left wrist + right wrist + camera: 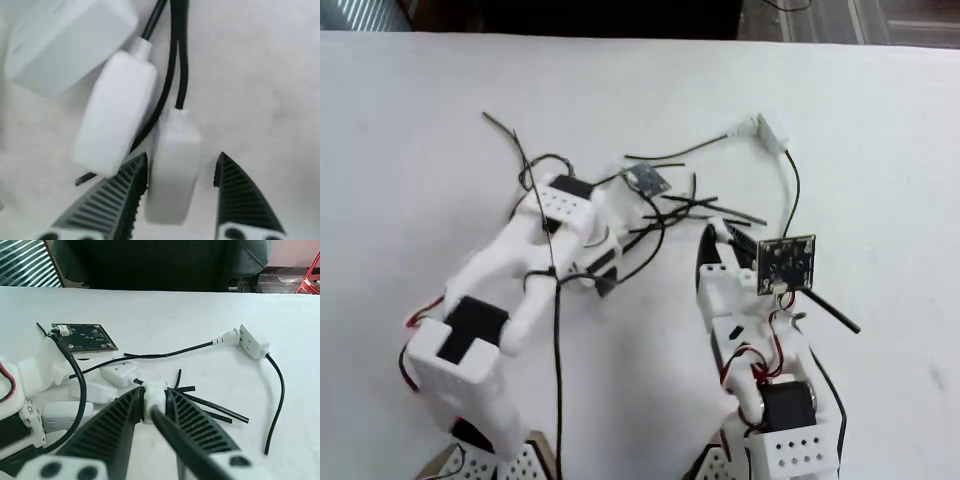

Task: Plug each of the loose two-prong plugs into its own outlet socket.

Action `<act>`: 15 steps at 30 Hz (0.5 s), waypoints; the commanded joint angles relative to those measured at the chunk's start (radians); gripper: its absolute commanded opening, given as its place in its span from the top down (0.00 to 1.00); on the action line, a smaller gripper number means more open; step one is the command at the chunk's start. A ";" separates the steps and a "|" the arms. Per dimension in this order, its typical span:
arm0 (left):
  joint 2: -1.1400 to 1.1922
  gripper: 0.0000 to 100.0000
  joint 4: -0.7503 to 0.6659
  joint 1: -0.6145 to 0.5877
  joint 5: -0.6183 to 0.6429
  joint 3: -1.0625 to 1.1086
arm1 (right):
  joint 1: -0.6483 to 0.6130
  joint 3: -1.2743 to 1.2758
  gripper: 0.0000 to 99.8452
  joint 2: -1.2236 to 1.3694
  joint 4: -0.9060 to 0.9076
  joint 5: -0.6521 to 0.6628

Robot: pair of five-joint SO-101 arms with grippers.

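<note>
Held plug (155,389), small and white with a black cord, is pinched in the clenched jaws of the right gripper (154,396), just above the table (420,120). From above, that gripper (712,235) is near the table's centre, at the tip of the arm that comes up from 5 o'clock.

The left gripper (182,156) is spread, one ribbed finger (117,200) on each side of the straddled plug (172,170), which lies flat on the table. The finger nearest the other plug is touching or nearly touching it, and the other stands apart. A second plug (115,120) lies just beside it, their black cords running off together. Past it is a white block (65,40); I cannot tell whether it is a socket.

A joined plug and socket (765,130) lies at 1 o'clock from the centre, its cord curving back towards 5 o'clock. Short black cord offcuts (705,208) are scattered around the middle, near a small circuit board (645,180).

The table is plain matte white, lit evenly. Beyond its 12 o'clock edge stand a dark mesh chair (150,265), a slatted blind (25,262) and a red frame (311,272).
</note>
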 commanded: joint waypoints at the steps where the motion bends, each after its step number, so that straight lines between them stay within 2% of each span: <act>1: -0.005 0.78 0.005 -0.018 -0.025 -0.017 | 0.010 -0.040 0.98 -0.019 -0.024 -0.005; 7: -0.018 0.89 0.003 0.005 -0.026 -0.026 | 0.021 -0.052 0.98 -0.022 -0.024 -0.006; 12: -0.122 0.94 0.038 0.070 -0.012 -0.002 | 0.108 -0.084 0.98 -0.022 -0.022 -0.021; 15: -0.236 0.94 0.078 0.136 0.049 0.015 | 0.160 -0.104 0.98 -0.022 -0.021 -0.072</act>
